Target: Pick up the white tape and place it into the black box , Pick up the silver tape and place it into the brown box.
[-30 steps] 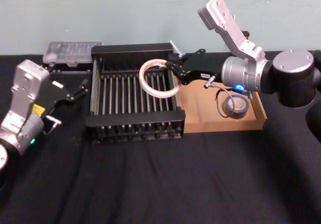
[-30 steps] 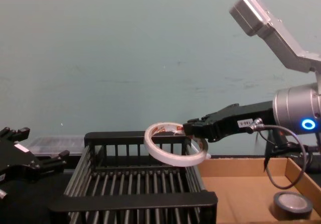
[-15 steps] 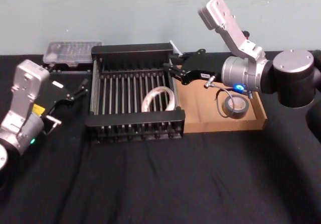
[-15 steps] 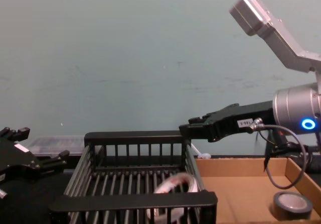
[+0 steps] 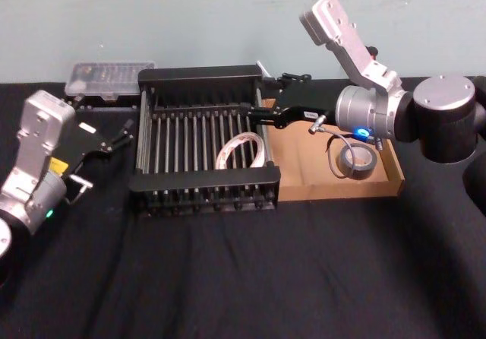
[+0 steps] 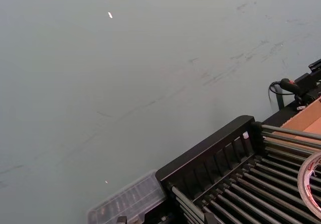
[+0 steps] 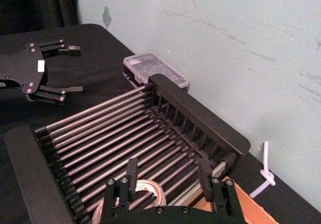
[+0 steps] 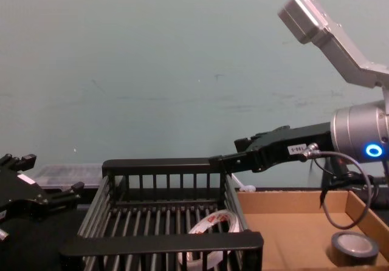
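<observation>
Looks done: white tape (image 5: 241, 150) in the black box (image 5: 201, 180), silver tape (image 5: 357, 159) in the brown box (image 5: 311, 173) beside it, right gripper (image 7: 168, 170) open wide above, left gripper (image 7: 75, 68) open beside.

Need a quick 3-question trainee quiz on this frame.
1. True or false: the white tape is inside the black box.
2. The silver tape is: A) in the brown box; B) in the black box; C) outside both boxes.
3. Fill in: the right gripper, above the black box, is ___; the left gripper sits parked left of it.
Key: 1 true; 2 A; 3 open.
</observation>
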Motion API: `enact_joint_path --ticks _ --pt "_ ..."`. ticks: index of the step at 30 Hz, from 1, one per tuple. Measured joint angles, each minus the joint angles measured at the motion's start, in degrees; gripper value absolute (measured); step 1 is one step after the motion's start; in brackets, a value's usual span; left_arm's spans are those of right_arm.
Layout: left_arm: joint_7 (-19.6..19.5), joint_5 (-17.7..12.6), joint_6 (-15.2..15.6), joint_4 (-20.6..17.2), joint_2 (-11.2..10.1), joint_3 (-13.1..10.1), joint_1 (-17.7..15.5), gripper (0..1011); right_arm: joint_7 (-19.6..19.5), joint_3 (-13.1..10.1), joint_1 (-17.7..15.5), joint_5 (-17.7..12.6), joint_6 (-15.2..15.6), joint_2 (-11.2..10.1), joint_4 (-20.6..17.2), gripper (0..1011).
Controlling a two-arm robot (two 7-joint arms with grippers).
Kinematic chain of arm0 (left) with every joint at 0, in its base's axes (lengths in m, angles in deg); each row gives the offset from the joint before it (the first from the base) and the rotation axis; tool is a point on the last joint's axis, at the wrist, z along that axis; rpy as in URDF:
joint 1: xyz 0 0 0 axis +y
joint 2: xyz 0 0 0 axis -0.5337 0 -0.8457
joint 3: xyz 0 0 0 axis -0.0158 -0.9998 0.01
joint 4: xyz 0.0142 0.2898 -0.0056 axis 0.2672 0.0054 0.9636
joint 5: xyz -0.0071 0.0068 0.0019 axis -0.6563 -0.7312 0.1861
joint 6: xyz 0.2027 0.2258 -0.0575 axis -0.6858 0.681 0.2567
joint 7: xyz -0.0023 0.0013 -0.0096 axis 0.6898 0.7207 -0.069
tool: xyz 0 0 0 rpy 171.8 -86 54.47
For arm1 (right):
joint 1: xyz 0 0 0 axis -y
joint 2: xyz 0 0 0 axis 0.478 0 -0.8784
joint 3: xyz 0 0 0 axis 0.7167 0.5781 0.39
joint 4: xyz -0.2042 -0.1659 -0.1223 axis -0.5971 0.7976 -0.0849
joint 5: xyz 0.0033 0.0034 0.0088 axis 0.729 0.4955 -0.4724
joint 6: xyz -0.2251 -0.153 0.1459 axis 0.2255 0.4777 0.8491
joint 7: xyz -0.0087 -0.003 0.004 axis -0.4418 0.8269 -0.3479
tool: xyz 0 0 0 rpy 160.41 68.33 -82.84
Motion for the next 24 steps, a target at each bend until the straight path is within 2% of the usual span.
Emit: enact_joint_path --ticks 4,7,9,17,24 --pt "0.0 0.0 0.0 0.0 0.0 0.0 0.0 1001 0.0 0.0 0.0 0.0 0.02 0.0 0.0 862" --pt "0.0 0.0 0.0 0.0 0.0 0.0 0.0 1001 -0.01 0.0 -0.01 0.0 -0.01 -0.06 -0.08 912" --pt "0.0 0.0 0.0 0.0 0.0 0.0 0.0 1001 -0.06 -0.02 -0.08 0.01 -0.18 -0.16 -0.21 998" --pt "0.0 0.0 0.0 0.0 0.0 0.0 0.0 1001 -2.64 -1.46 -1.83 0.56 -2.78 -0.96 -2.41 1002" --pt "0.0 0.0 0.0 0.0 0.0 0.0 0.0 1001 -8.45 -4.82 -6.23 2.9 -6.98 -2.31 -6.46 1002"
